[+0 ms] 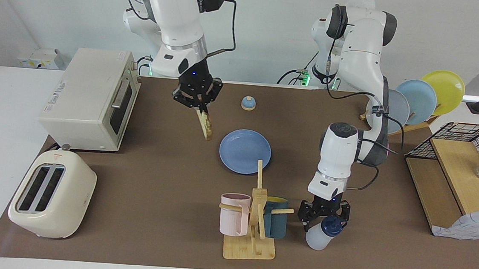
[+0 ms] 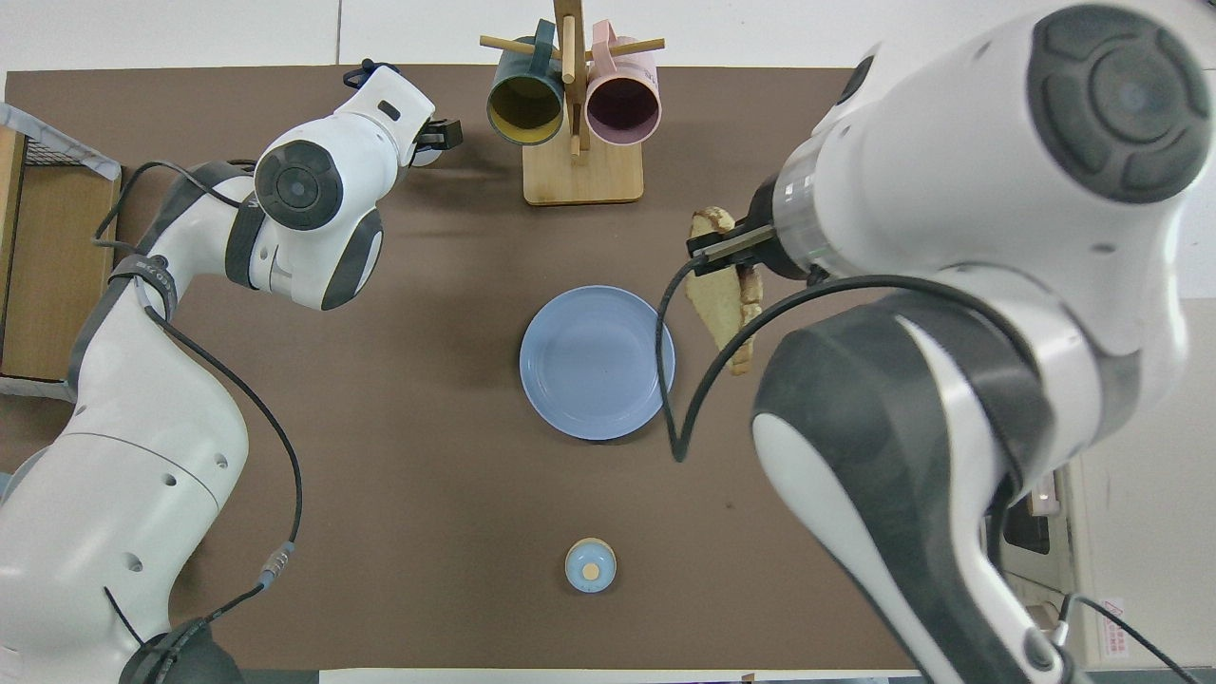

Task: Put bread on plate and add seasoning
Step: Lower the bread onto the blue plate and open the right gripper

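Toast first: the bread [image 1: 205, 124] hangs edge-down from the right gripper [image 1: 199, 107], whose fingers are pinched on its upper crust, up in the air over the brown mat just beside the plate [image 1: 229, 159] toward the right arm's end of the table. You should expect a light, stiff, brittle slice; held by one edge only, it can crumble or swing, so I would keep your pinch on the crust and lay it flat gently. The plate is bare, so the bread step is not yet done.

The left gripper [image 1: 323, 218] is down at the seasoning [image 1: 320, 237], which is farther from the robots than the plate, toward the left arm's end, just beside the mug rack [image 1: 252, 242]. Its fingers are still open around the bottle's dark cap; the bottle leans, and whether it is off the mat I cannot tell. You can judge the bottle as light, smooth plastic that may slip or pivot; the neck under the cap looks the surest hold.
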Motion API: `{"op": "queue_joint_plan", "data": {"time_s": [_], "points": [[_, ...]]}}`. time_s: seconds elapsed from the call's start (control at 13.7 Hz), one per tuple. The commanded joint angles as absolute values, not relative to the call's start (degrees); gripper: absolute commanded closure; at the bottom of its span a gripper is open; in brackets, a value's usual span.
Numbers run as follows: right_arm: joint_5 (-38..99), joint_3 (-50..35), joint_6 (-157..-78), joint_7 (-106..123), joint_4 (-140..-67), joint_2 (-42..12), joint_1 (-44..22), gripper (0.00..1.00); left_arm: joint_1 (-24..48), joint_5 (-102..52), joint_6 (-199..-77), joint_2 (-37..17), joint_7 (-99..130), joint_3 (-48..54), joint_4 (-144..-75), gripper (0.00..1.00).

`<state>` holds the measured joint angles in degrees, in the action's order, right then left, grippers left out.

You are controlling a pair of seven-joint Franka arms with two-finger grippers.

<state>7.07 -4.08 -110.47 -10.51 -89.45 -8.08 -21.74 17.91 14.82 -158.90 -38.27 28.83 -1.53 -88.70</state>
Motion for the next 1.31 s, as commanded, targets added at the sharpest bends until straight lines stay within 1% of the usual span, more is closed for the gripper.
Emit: {"op": "queue_joint_plan", "data": {"time_s": [0.0,0.07,0.22,0.37,0.44,0.73,0.88,0.95,1.02,1.1,1.17,1.24], "points": [[8.79,-4.04,-123.19,-18.79,-102.38,-4.04,-25.47,1.0,18.46,16.08,-160.22,-40.25,30.5,-2.72,-85.53,0.0],[8.79,-4.04,-124.88,-19.77,-102.83,-5.09,-26.79,1.0,18.54,16.08,-160.31,-40.6,30.59,-2.72,-85.08,0.0],[8.79,-4.04,-131.54,-23.09,-103.97,-8.24,-29.16,1.0,18.54,16.17,-161.8,-40.87,30.94,-3.16,-84.9,0.0],[8.79,-4.04,-133.24,-26.88,-104.15,-10.19,-29.97,1.0,18.81,16.26,-162.86,-40.87,30.85,-3.95,-85.08,0.0],[8.79,-4.04,-134.03,-27.07,-105.11,-10.46,-29.97,1.0,18.81,16.26,-163.21,-40.87,30.85,-3.96,-85.08,0.0],[8.88,-4.04,-141.05,-27.07,-112.31,-8.79,-30.5,1.0,18.9,16.35,-163.21,-40.87,30.85,-3.96,-85.43,0.0],[8.96,-4.04,-143.51,-28.03,-113.38,-9.14,-31.89,1.0,18.9,16.35,-163.39,-40.87,30.76,-3.96,-85.6,0.0],[8.96,-4.04,-143.79,-29.08,-113.47,-9.23,-31.82,1.0,18.9,16.35,-163.39,-40.78,30.59,-3.96,-85.61,0.06],[9.4,-4.13,-144.14,-29.61,-113.55,-9.23,-31.82,1.0,18.98,16.52,-163.21,-40.78,30.41,-3.96,-85.78,0.59],[11.93,-4.13,-144.49,-29.71,-113.55,-9.23,-32.08,1.0,18.9,17.22,-163.21,-40.61,29.89,-3.96,-86.65,1.0],[15.61,-4.04,-144.49,-29.53,-113.55,-9.14,-32.25,1.0,18.81,17.49,-163.65,-40.34,29.53,-3.87,-87.62,1.0],[15.99,-4.04,-144.75,-28.31,-113.73,-9.14,-32.26,1.0,18.46,17.4,-163.91,-40.25,29.27,-3.78,-87.71,1.0]]}}
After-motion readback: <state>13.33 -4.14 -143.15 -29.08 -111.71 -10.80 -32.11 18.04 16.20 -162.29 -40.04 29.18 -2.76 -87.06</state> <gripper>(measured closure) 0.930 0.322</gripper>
